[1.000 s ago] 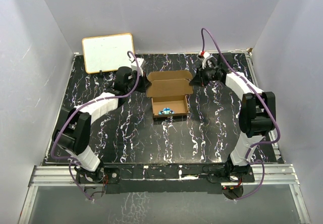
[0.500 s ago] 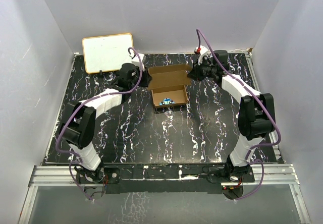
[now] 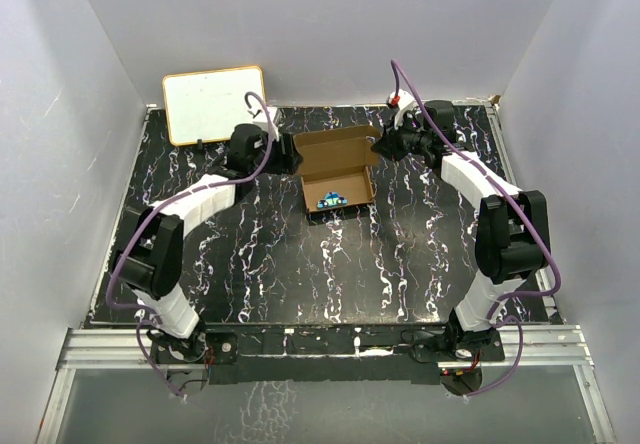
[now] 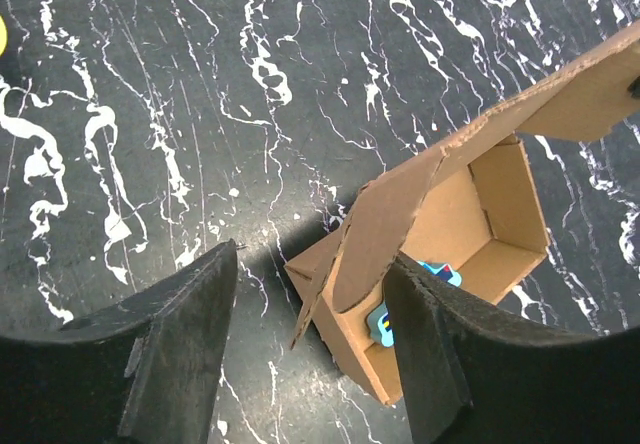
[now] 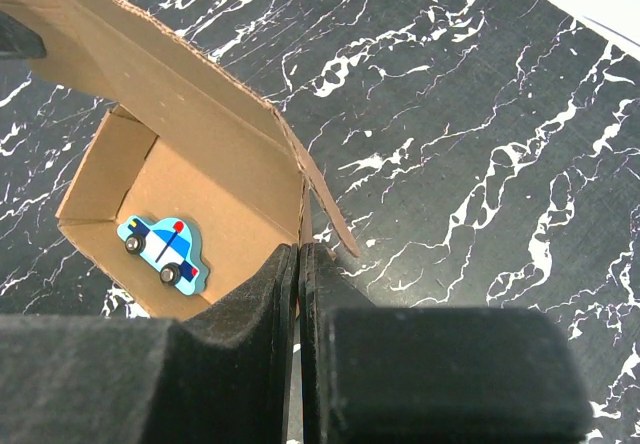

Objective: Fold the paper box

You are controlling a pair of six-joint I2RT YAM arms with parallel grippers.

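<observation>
The paper box [image 3: 335, 154] is plain brown; inside it lies a blue-and-white toy car [image 5: 163, 248]. Around the box, the counter [image 3: 300, 274] is black with white marble veins.

The paper box [image 3: 336, 169] [image 4: 455, 214] [image 5: 190, 179] is plain brown cardboard, partly folded. Its base forms a shallow rectangular tray with upright walls, open on top. The lid panel rises at a slant from the tray's far edge, and a loose flap hangs from each end. It sits on the far middle of the black marbled table [image 3: 300, 264].
</observation>
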